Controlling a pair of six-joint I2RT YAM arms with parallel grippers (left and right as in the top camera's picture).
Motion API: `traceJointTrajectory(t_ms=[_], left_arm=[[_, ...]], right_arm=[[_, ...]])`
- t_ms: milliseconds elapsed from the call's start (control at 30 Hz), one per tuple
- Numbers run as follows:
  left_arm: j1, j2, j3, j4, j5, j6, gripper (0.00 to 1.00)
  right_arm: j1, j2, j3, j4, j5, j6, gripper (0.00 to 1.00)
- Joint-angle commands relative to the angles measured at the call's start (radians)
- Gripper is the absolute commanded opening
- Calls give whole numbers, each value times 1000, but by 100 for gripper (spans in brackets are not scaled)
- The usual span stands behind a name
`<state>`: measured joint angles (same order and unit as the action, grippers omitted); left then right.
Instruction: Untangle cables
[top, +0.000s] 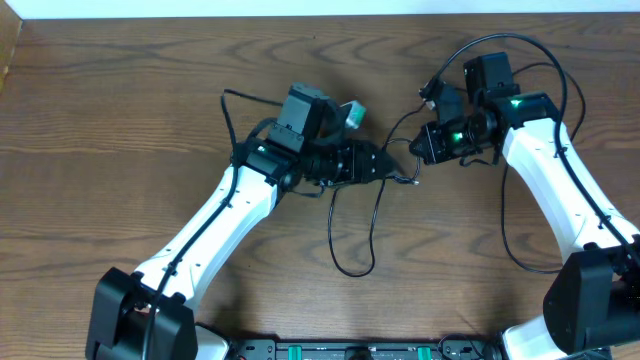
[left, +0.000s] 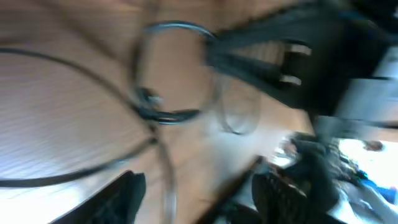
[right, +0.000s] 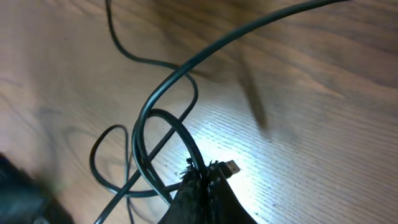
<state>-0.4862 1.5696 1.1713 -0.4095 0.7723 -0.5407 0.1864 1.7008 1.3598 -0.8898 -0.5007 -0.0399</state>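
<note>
Our right hand (right: 200, 180) is clenched on the cables (right: 168, 81), just beside a small plug (right: 231, 167). From that hand the cords run to the left hand (top: 393, 166), close beside it, released and holding nothing. A long loop lies on the bench (top: 120, 120), its length running away from the right hand, nearer our left.

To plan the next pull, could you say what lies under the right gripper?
Black cables looped on the wooden table and a plug beside the shut right gripper; the pinched stretch is hidden.
</note>
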Motion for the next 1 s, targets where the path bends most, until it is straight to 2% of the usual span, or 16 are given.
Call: traceJointTrajectory(t_ms=[0,67,200,233,467,600,633,667,767,867,967], left_arm=[[1,5,5,-20,-213,26,63],[-1,6,5,-3,-232,3,62],[-17,11,5,0,-369,-60,43],[-22,13,5,4,-386,-69,41],[-62,46,5,56,-393,-76,40],[-70,72,5,46,-391,-90,19],[-70,76,5,40,-391,-90,11],[-70,77,5,32,-391,-90,8],[-70,76,5,19,-388,-89,8],[-69,76,5,25,-370,-89,8],[-61,74,5,73,-222,-90,8]], right_arm=[[4,-21,-1,14,-91,-2,1],[6,-21,-1,19,-131,-3,1],[10,-21,-1,18,-183,-2,1],[10,-21,-1,17,-203,-2,1],[10,-21,-1,14,-266,-2,1],[10,-21,-1,14,-266,-2,1],[10,-21,-1,14,-266,-3,1],[10,-21,-1,14,-265,-3,1],[10,-21,-1,15,-232,-3,1],[10,-21,-1,19,-89,-3,1],[14,-21,-3,34,93,-3,1]])
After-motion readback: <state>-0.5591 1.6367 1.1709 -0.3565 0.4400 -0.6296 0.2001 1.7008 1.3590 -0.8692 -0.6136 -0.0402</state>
